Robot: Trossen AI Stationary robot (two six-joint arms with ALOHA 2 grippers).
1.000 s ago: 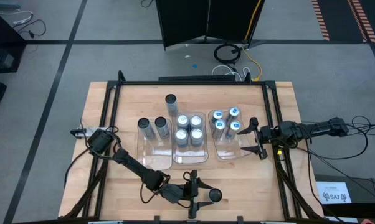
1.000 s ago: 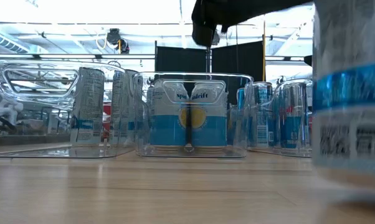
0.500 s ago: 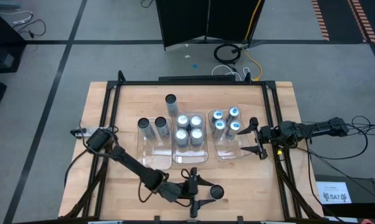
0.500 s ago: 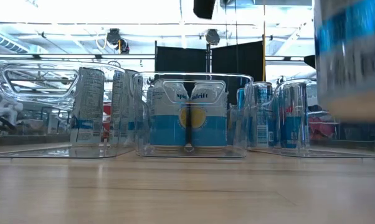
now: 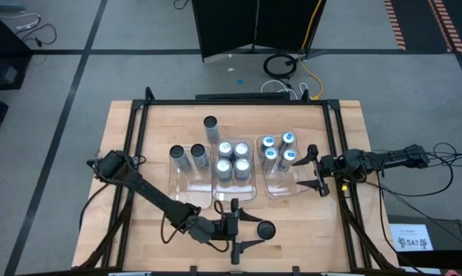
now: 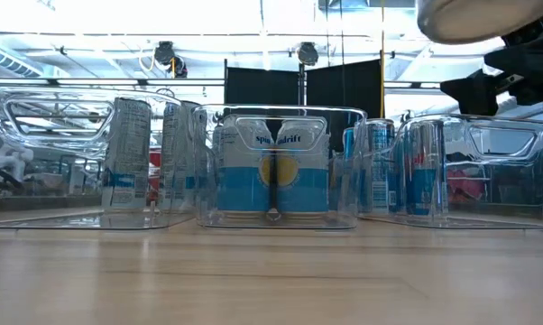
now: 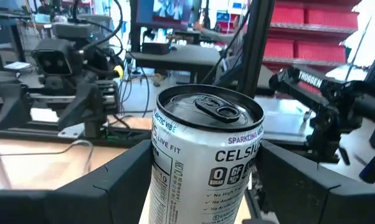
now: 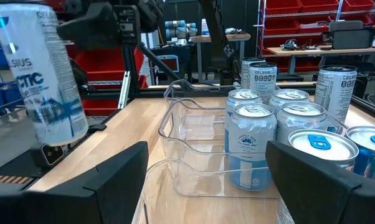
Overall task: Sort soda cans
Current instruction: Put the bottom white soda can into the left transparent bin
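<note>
Celsius lettering wraps the slim white can point(image 7: 206, 158) I have clamped in my left end effector point(image 5: 250, 230), near the front edge of the tabletop point(image 5: 158, 230); from the low camera only its pale round base point(image 6: 470, 18) shows, up off the wood. Its dark lid has a pull tab, and the fingers point(image 7: 113, 190) press both sides. Three clear, glossy plastic trays point(image 5: 194, 188) sit mid-tabletop: two dark-topped cans point(image 5: 189, 157) in the left tray, four silver-topped cans point(image 5: 232, 159) in the middle, four blue-topped cans point(image 5: 278, 149) in the right. One more can point(image 5: 210, 126) stands alone behind the trays. My right end effector point(image 5: 314, 170) waits beside the right tray, fingers apart and gripping nothing. Labels blur through the tray walls.
</note>
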